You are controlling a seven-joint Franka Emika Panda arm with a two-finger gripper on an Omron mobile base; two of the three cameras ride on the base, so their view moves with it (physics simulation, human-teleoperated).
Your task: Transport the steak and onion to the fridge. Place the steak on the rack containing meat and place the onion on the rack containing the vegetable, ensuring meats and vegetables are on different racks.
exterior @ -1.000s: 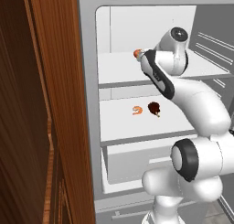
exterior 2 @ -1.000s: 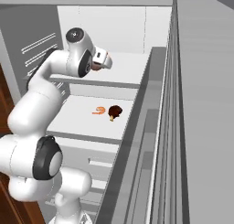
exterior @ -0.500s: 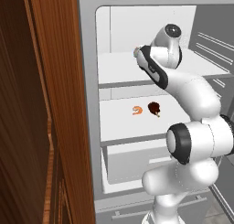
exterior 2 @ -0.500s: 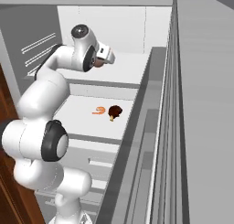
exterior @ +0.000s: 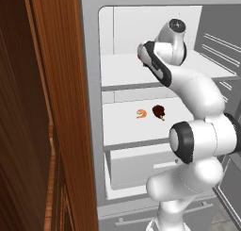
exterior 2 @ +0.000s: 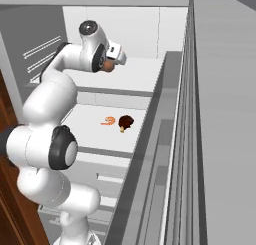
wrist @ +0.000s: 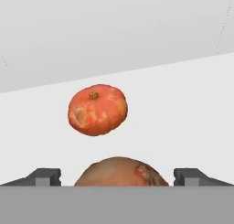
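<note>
over the upper white shelf [exterior: 123, 70], end effector [wrist: 117, 175] spread wide around the onion [wrist: 121, 171] (orange-red vegetable [wrist: 97, 109] just beyond).

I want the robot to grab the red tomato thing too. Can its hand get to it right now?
Probably not yet. The orange-red vegetable lies straight ahead on the upper shelf with nothing blocking the path, but the onion already sits between the gripper fingertips, so there is no room for it.
</note>
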